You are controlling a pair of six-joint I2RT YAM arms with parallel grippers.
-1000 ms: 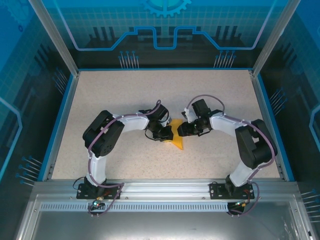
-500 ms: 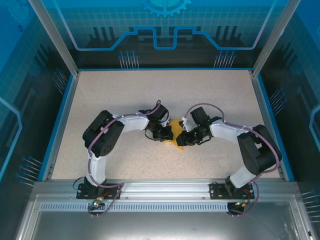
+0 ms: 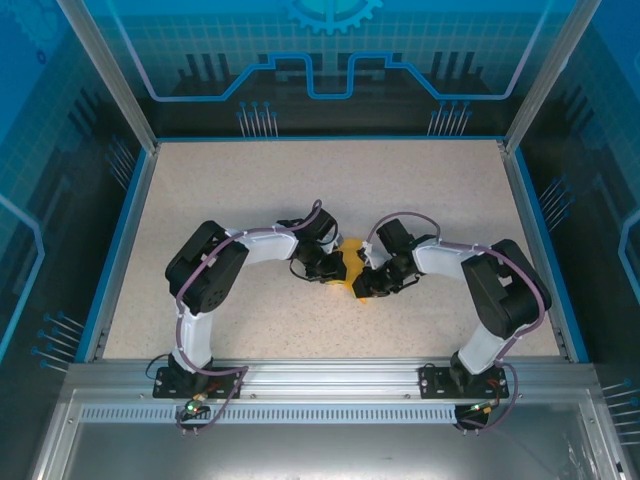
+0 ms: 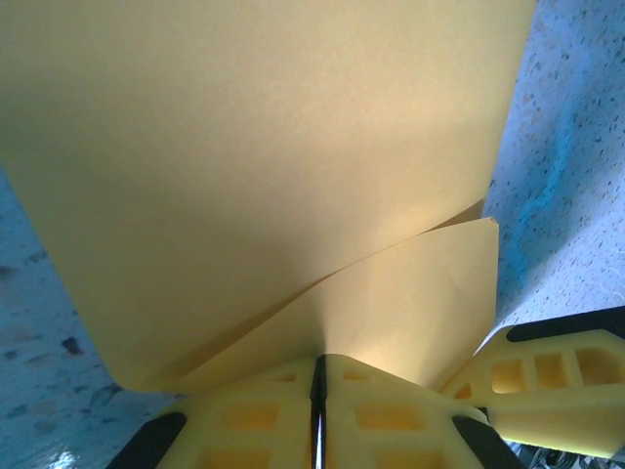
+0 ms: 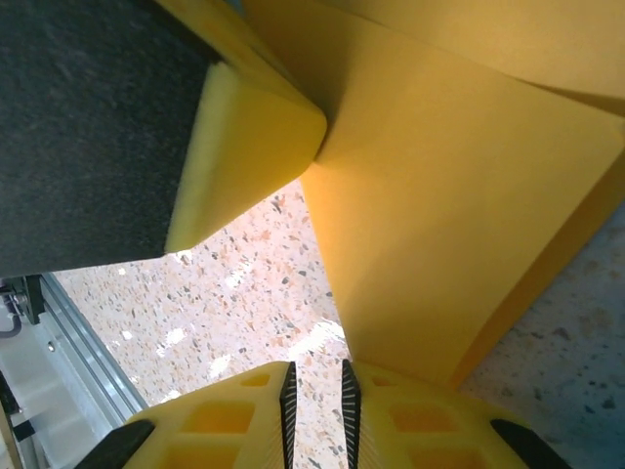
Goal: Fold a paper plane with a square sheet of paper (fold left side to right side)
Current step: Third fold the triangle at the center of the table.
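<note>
The square sheet of paper [image 3: 350, 250], orange-yellow and folded into layers, lies on the table at its middle between the two grippers. My left gripper [image 3: 333, 268] is shut on it: in the left wrist view the jaws [image 4: 318, 366] are pressed together with two paper layers [image 4: 273, 176] fanning out from them. My right gripper [image 3: 366, 284] is close against the paper's right side. In the right wrist view its jaws [image 5: 316, 376] stand a narrow slit apart with bare table between them, and the paper [image 5: 459, 195] lies over the right fingertip [image 5: 430, 410]. A left finger [image 5: 244, 147] touches the fold.
The speckled beige table [image 3: 250, 180] is ringed by a blue rim [image 3: 128, 240] and glass walls. Both arm bases sit on the metal rail [image 3: 330, 385] at the near edge. There is free room at the back and at both sides of the table.
My right gripper has moved toward the near edge against the paper and narrowed its jaws. The left gripper has kept its grip and place.
</note>
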